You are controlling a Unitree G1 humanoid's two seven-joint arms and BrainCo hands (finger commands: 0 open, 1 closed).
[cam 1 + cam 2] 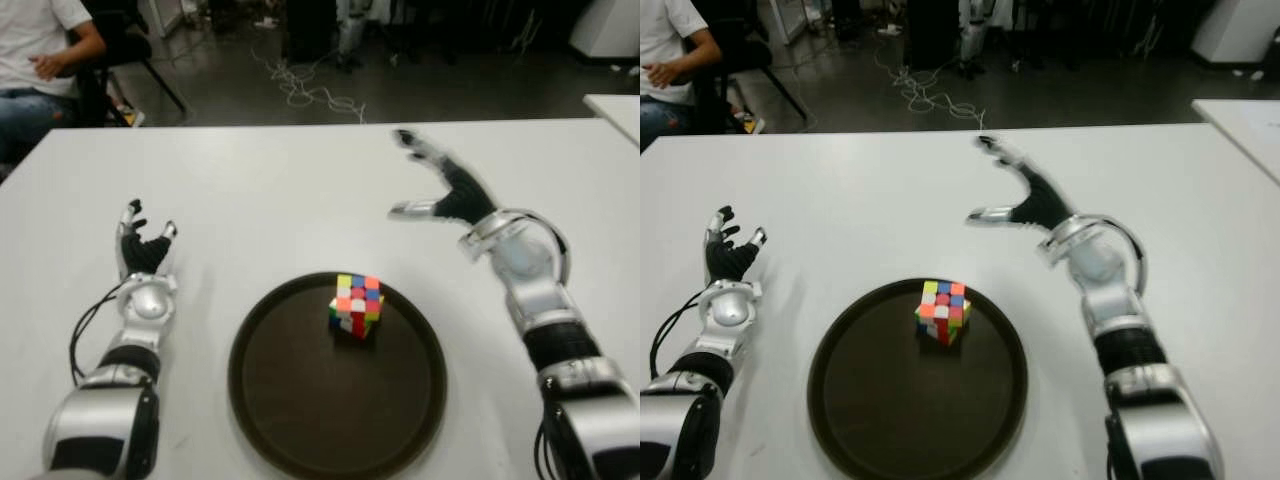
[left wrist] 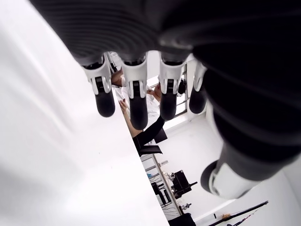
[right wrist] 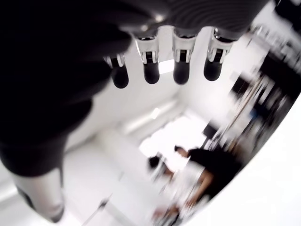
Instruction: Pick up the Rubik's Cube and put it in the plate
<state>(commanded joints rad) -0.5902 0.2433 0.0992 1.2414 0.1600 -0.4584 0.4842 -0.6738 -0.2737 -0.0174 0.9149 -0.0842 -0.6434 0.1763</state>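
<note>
In the left eye view, the Rubik's Cube (image 1: pixel 356 304) is sitting inside the dark round plate (image 1: pixel 290 420), toward its far side, lying flat. The right robot hand (image 1: pixel 440 190) is hovering beyond the plate's far right rim, fingers spread wide and holding nothing; the cube is lying nearer the robot and to the left of it. The left robot hand (image 1: pixel 143 250) is showing well to the left of the plate over the white table (image 1: pixel 260 190), fingers loosely upright and empty.

The right eye view is showing the same layout, with the right robot hand nearer the cube than the left.

The left wrist view is showing extended fingers (image 2: pixel 136 101) gripping nothing.

The right wrist view is likewise showing straight fingers (image 3: pixel 181 63), empty. Judging by this, the placing looks done.
</note>
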